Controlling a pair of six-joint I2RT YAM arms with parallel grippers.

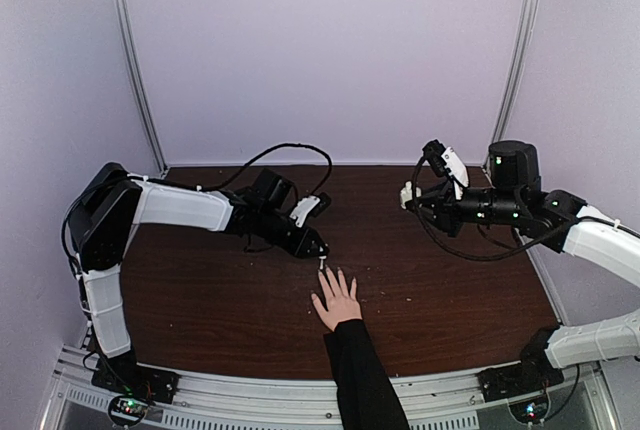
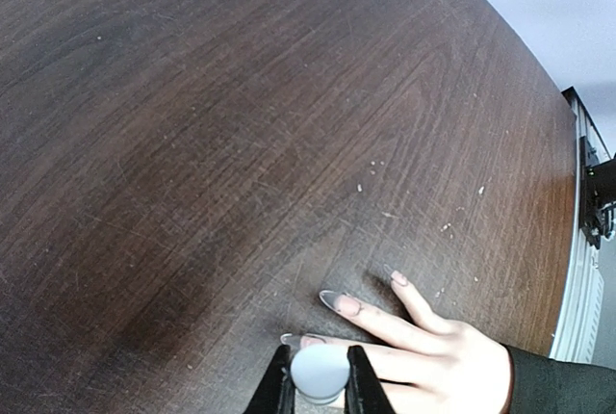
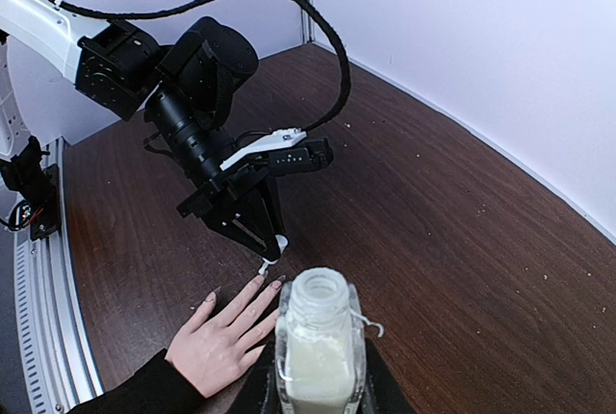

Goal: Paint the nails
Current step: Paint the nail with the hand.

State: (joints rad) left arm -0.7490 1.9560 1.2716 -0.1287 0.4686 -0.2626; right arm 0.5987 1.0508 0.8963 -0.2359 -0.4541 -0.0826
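Left claw [image 2: 320,393] clamps the brush cap [image 2: 320,368] beside the nails [image 2: 331,299], which look tiny and stiff on a soft hand [image 2: 452,361]: brush lightly, never grip. Right claw [image 3: 314,390] clamps the bottle [image 3: 316,342].

Soft, even light fills the scene and gives the walls [image 1: 330,50] a lilac cast. The dark bench [image 1: 220,300] carries only faint, diffuse shadows and a dull sheen in the left wrist view, which bends at its edges. There the nails [image 2: 332,300] look fairly sharp, the near cap [image 2: 320,374] blurred; the bottle [image 3: 318,361] in the right wrist view is slightly soft.
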